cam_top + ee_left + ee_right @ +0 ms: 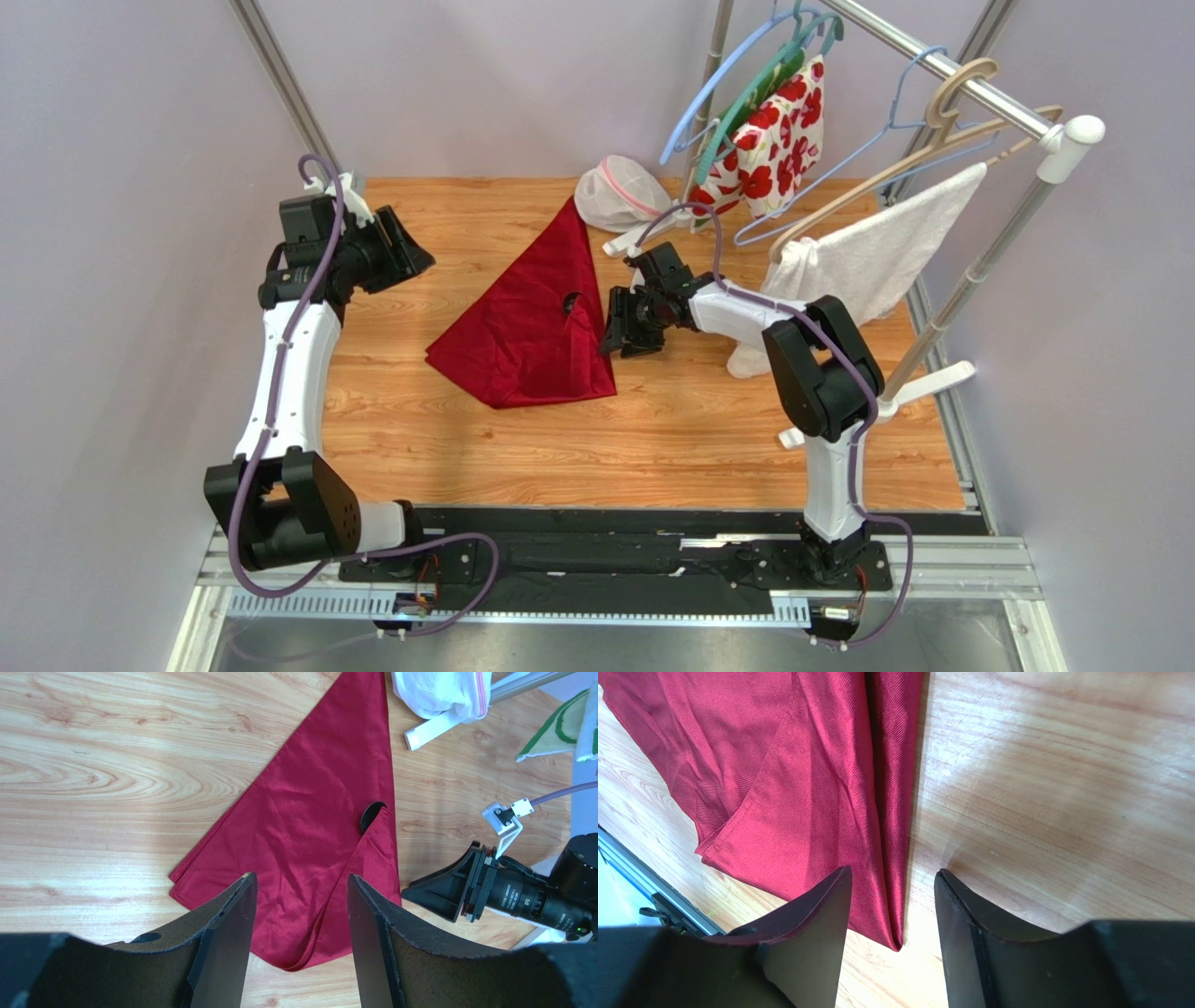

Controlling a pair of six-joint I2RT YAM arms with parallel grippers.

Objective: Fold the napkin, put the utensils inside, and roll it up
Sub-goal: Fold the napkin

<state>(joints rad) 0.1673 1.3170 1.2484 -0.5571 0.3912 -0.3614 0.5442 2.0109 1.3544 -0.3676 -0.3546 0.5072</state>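
1. The table (701, 420) carries the napkin (533, 329) near its middle, folded into a triangle with its point to the far side.
2. My right jaws hover released just beside the napkin's right edge, grasping nothing; the doubled edge near its corner lies below them.
3. My left jaws hang released too, raised at the far left, well apart from the cloth and empty.
4. The spoon (372, 817) sits tucked under the right flap, only its bowl peeking out.
5. Rolling looks next, I judge. I should pinch both layers at the right edge, keep the lift low, and roll leftward tightly so the spoon cannot slip from the fold.
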